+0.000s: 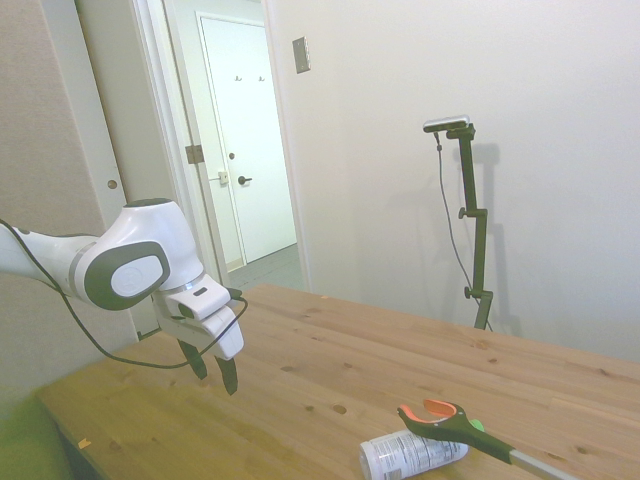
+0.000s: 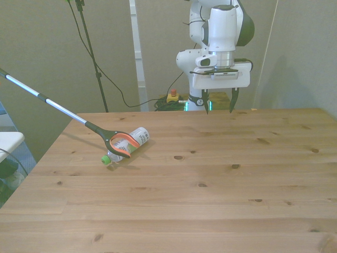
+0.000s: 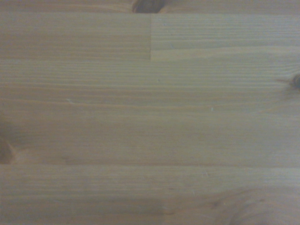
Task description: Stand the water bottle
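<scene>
Front view: grabber tool clamps lying water bottle.

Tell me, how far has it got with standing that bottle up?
Nothing is done yet: the water bottle lies on its side on the table, with a grabber tool over it. The gripper hangs open and empty, well away. Reaching, gripping and righting the bottle remain.

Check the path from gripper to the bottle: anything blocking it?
The table between the open gripper and the water bottle is bare. But a grabber tool has its orange-lined claw around the lying bottle's neck end, reaching in from the front view's left, so the grasp itself is obstructed.
</scene>
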`<state>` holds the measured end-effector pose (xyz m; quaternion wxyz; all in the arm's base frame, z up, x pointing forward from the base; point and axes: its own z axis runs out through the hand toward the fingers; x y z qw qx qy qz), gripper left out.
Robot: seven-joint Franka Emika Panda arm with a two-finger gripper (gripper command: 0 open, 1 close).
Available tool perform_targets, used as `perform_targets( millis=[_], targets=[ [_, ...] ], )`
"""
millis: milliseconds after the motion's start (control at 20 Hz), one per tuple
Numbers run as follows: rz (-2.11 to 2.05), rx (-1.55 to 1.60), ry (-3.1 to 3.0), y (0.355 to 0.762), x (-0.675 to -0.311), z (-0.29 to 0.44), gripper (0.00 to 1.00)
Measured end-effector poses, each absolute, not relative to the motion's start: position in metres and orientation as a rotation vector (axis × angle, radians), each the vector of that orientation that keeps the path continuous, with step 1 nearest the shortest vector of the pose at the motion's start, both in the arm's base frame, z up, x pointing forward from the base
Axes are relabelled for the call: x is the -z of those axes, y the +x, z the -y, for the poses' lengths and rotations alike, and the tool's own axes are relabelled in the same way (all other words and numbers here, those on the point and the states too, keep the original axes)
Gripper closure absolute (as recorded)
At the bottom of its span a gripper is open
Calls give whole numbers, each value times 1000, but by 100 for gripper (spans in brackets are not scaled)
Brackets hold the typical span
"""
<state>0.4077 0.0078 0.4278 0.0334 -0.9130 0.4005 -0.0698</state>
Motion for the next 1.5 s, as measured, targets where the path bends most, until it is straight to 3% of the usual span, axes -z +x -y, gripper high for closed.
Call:
perform_targets(
  millis=[350,750,1200,1500],
  targets=[
    [-1282,300,-2762,429,-456,18,0],
    [-1528,392,-2629,466,-489,172,0],
    [-1723,408,-2552,522,-471,287,0],
    [-1819,415,-2489,531,-456,346,0]
  ],
)
